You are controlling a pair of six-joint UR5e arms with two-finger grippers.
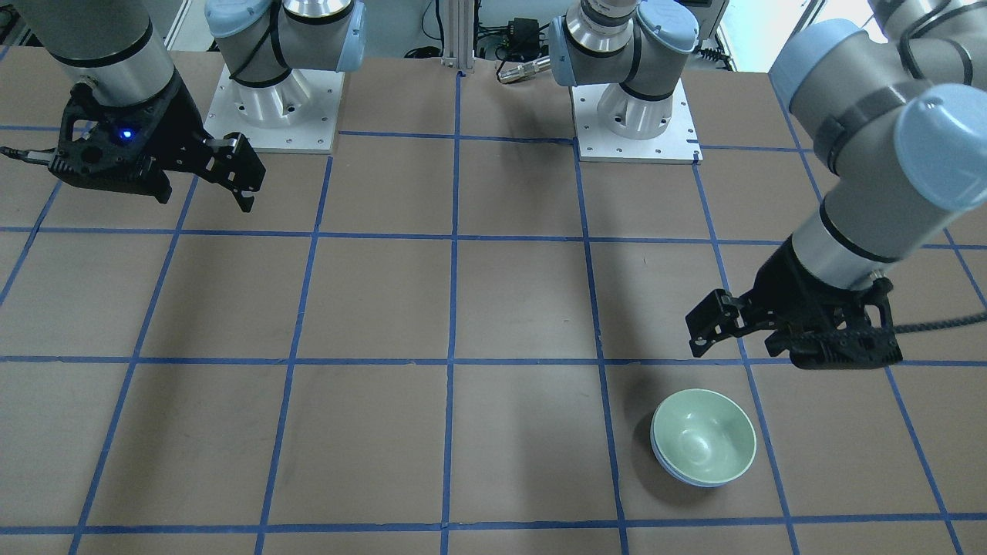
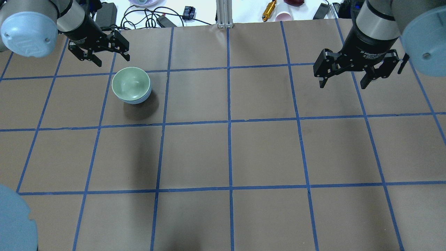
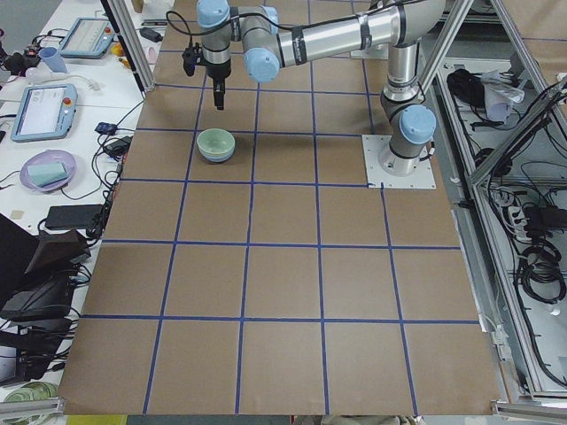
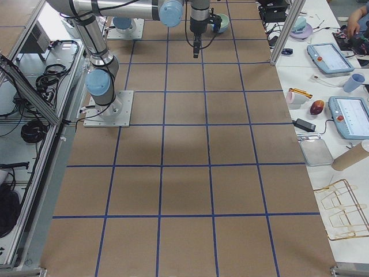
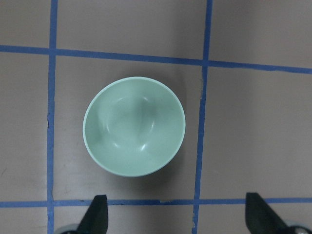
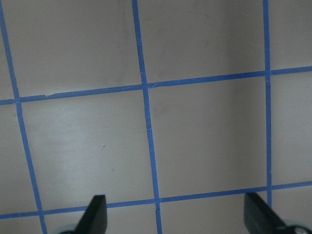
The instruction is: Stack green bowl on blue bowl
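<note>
The green bowl (image 2: 130, 83) sits nested inside the blue bowl (image 2: 140, 100), upright on the table at the far left. Only a thin blue rim (image 1: 678, 472) shows under the green bowl (image 1: 703, 441). My left gripper (image 2: 113, 60) is open and empty, raised just beyond the stack and apart from it. In the left wrist view the green bowl (image 5: 134, 126) lies ahead of the open fingertips (image 5: 96, 214), and it hides the blue bowl. My right gripper (image 2: 342, 85) is open and empty, high over the far right of the table.
The brown table (image 2: 230, 153) is marked with a blue tape grid. Two arm bases (image 1: 271, 100) stand at the robot's side. Cables and small items (image 2: 163, 19) lie past the far edge. The right wrist view shows only table (image 6: 204, 136).
</note>
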